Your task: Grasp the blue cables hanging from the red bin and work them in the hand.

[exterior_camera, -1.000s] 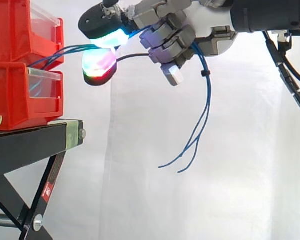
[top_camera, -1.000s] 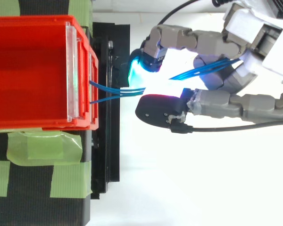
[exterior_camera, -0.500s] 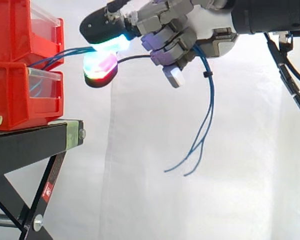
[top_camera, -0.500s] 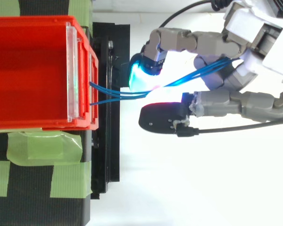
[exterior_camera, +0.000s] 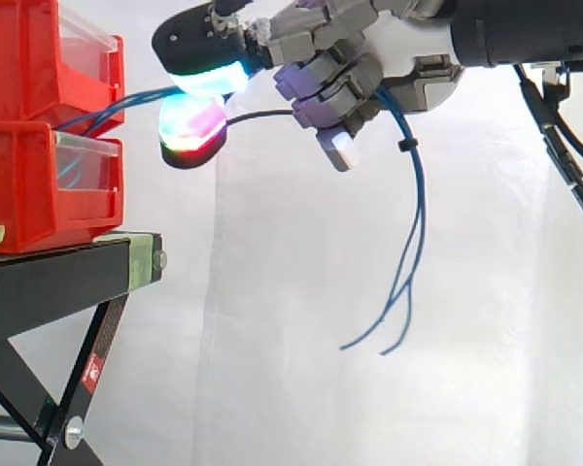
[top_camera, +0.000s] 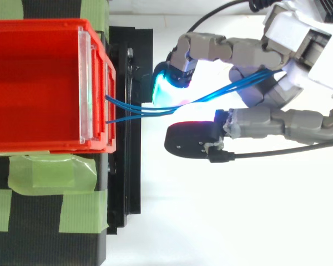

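**A:** what kind of place is this, some robotics lab?
**B:** looks like it: a plain white curtain [exterior_camera: 291,369] backdrop, red bins [exterior_camera: 39,184] stacked on a black stand [exterior_camera: 58,282], green tape [top_camera: 50,172] patches everywhere.

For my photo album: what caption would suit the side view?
A robot's hand grips blue cables running from a red bin, their loose ends dangling below it.

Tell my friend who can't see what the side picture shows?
The robot's hand holds blue cables that run from the lower red bin to its curled fingers, then dangle loose below it. That bin sits under a second red bin, on a black stand before a white curtain.
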You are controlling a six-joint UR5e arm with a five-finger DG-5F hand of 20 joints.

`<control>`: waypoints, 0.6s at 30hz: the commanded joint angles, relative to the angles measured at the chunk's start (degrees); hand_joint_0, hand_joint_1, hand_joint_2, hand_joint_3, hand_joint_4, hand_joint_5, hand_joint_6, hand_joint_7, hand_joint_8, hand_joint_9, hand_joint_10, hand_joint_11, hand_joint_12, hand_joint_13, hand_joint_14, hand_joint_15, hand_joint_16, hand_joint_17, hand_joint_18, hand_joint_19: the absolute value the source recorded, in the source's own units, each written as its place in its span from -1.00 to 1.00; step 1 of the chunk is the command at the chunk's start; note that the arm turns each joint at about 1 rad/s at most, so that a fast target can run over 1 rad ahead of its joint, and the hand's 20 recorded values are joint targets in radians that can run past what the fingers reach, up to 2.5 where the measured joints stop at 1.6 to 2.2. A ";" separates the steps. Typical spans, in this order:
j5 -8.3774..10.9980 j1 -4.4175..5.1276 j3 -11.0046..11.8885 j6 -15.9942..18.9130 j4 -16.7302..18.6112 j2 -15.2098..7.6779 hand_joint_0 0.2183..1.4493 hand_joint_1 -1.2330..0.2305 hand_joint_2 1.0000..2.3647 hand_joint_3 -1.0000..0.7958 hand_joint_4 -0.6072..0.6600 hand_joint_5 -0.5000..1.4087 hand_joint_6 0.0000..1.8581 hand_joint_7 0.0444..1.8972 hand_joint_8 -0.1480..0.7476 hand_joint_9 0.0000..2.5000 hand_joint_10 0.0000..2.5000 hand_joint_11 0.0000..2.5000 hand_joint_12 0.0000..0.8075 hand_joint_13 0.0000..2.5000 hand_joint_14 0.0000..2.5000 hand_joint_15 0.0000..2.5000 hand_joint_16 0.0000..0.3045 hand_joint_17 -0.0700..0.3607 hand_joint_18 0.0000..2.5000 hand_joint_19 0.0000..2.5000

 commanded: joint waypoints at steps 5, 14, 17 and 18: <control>-0.08 0.02 -0.07 0.00 0.22 0.00 0.18 -0.20 -0.99 -0.77 0.43 -0.13 -0.99 0.30 0.53 0.42 1.00 1.00 0.76 0.62 1.00 0.58 0.56 0.15 1.00 -0.48; -0.17 0.02 0.02 0.00 -0.05 0.00 0.22 -0.23 -0.99 -0.78 0.49 -0.13 -0.99 0.30 0.53 0.42 1.00 1.00 0.76 0.62 1.00 0.58 0.56 0.15 1.00 -0.48; -0.17 0.02 0.02 0.00 -0.05 0.00 0.18 -0.24 -0.99 -0.81 0.51 -0.13 -0.99 0.30 0.53 0.42 1.00 1.00 0.76 0.62 1.00 0.58 0.56 0.15 1.00 -0.48; -0.17 0.02 -0.07 0.00 -0.05 0.00 0.16 -0.25 -0.99 -0.83 0.51 -0.13 -0.99 0.30 0.53 0.42 1.00 1.00 0.76 0.62 1.00 0.58 0.56 0.15 1.00 -0.48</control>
